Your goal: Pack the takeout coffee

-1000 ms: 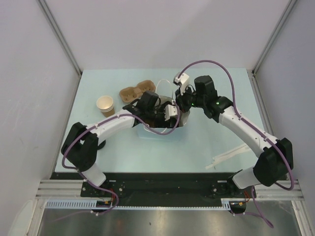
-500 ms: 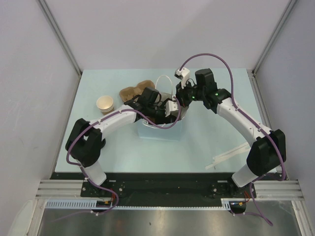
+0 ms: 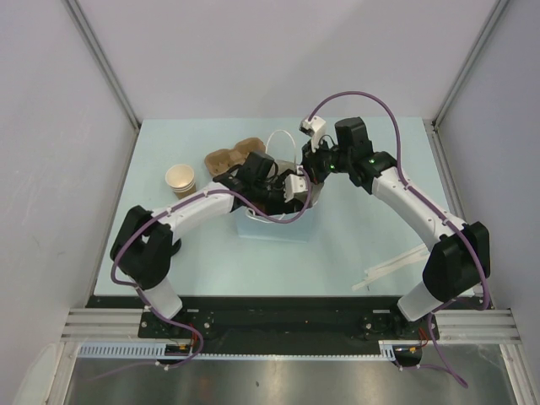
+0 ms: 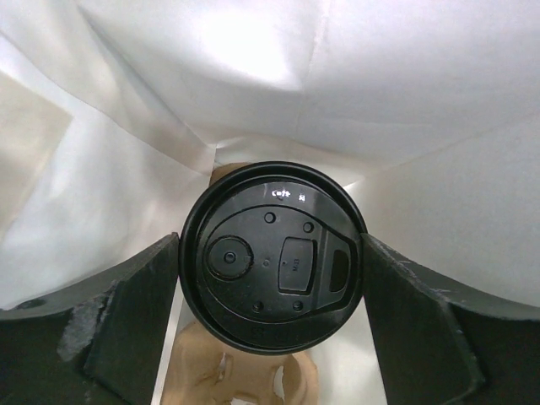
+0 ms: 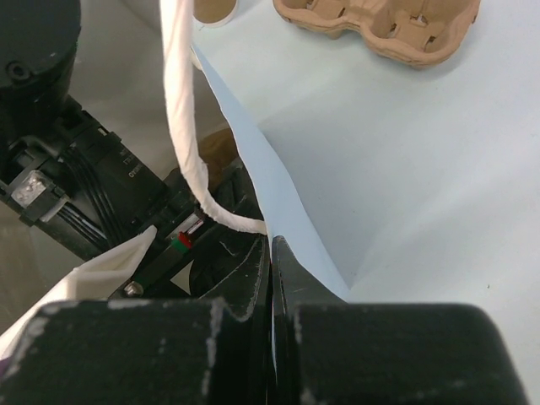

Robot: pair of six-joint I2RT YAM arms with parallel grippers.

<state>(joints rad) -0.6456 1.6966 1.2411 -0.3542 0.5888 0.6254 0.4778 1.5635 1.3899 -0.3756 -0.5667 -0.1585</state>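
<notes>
The coffee cup (image 4: pixel 272 266) sat inside the blue paper bag (image 3: pixel 274 229), seen from straight above in the left wrist view, so that its black lid (image 4: pixel 278 221) filled the middle of the picture with the bag's white inner walls all round it. The left gripper (image 4: pixel 270 253) was reaching down into the bag, and its two dark fingers (image 4: pixel 126 312) stood at opposite sides of the lid, opening around the cup. A bit of brown paper showed under the lid's lower edge, but whether the cup was resting on the bag's floor could not be told. The right gripper (image 5: pixel 272 261) had its jaws pressed together on the bag's upper edge, pinching the blue paper just beside the spot where the white rope handle (image 5: pixel 186 110) meets the bag. In the overhead view both arms met over the bag, which stood near the middle of the pale blue table (image 3: pixel 371 219), the left arm coming in from the left and the right arm from the right. A brown cardboard cup tray (image 3: pixel 229 158) lay just behind the bag to the left. A lidless tan cup (image 3: pixel 180 179) stood upright further left, apart from the tray. Some thin pale strips (image 3: pixel 396 266) lay on the table near the right arm's base.
</notes>
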